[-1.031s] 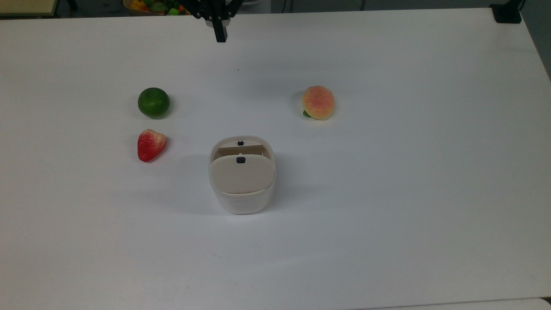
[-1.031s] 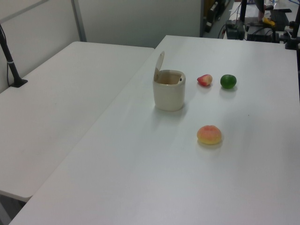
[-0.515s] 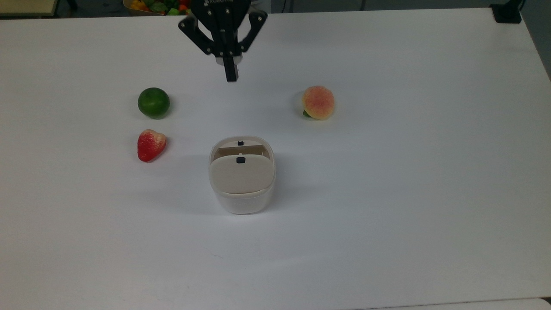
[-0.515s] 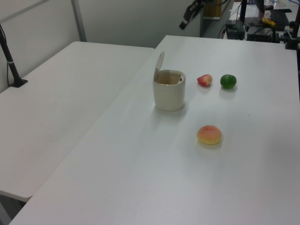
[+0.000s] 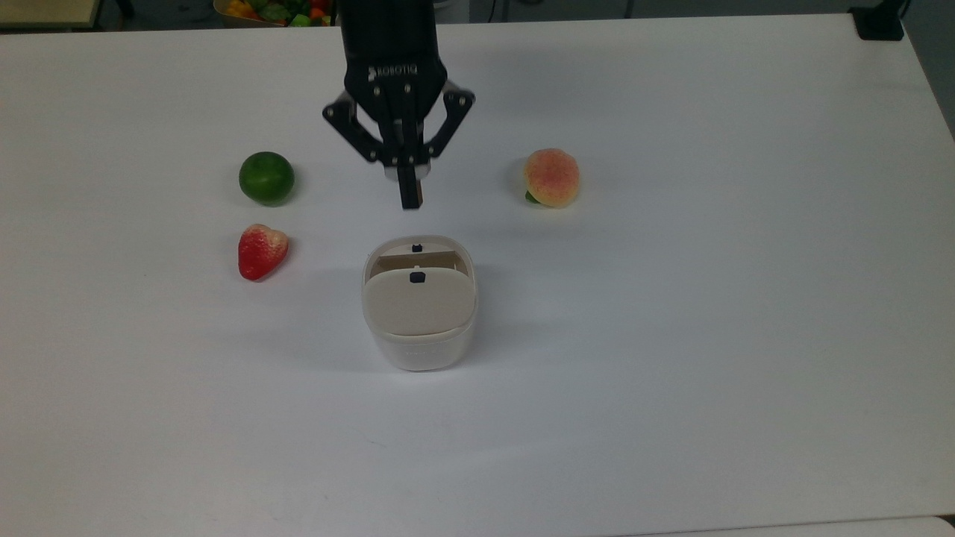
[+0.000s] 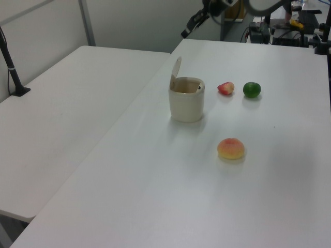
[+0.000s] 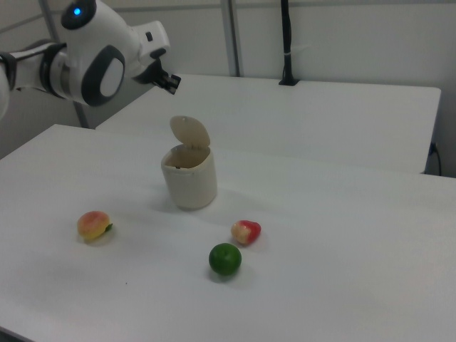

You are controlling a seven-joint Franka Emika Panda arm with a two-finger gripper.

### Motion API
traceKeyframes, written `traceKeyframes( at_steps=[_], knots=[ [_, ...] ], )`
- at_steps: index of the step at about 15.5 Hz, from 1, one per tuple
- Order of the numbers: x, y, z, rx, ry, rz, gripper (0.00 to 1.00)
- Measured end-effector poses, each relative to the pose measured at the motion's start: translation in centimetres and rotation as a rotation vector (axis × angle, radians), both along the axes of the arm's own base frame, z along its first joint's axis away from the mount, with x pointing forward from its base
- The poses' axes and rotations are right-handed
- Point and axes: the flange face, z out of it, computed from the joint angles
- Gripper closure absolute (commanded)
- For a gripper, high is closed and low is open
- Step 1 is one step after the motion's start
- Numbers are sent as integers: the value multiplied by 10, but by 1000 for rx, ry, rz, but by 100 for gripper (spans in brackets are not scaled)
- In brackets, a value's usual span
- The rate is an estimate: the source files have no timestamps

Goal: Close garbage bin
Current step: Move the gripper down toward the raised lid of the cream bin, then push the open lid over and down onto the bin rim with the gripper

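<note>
The garbage bin (image 5: 421, 350) is a small white rounded-square tub near the middle of the table. Its beige lid (image 5: 419, 302) with a small black button stands tilted up, leaving the bin's mouth open. The left view shows the bin (image 6: 186, 106) with its lid (image 6: 176, 70) raised on the left view's left side, and the right view shows the bin (image 7: 189, 178) with its lid (image 7: 189, 132) raised too. My black gripper (image 5: 409, 198) hangs shut and holds nothing, a short way beyond the bin toward the top view's upper edge. It sits well above the bin in the left view (image 6: 186, 32) and right view (image 7: 171, 82).
A green lime (image 5: 266, 177) and a red strawberry (image 5: 261, 250) lie on the top view's left of the bin. A peach (image 5: 551, 177) lies on the top view's right. A basket of toy produce (image 5: 261, 9) sits past the far edge, and a black clamp (image 5: 880, 22) at the far right corner.
The gripper has come down from the top view's upper edge toward the bin, staying shut. The bin, its lid and the fruits have not moved.
</note>
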Motion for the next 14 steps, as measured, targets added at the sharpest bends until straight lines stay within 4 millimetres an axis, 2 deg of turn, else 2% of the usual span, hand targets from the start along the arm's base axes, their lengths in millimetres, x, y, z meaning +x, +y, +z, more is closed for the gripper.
traceKeyframes(
  at_steps=[5, 14],
  knots=[
    [21, -1, -43, 4, -28, -16, 100],
    [32, -2, -76, 2, -2, -19, 100]
  ],
)
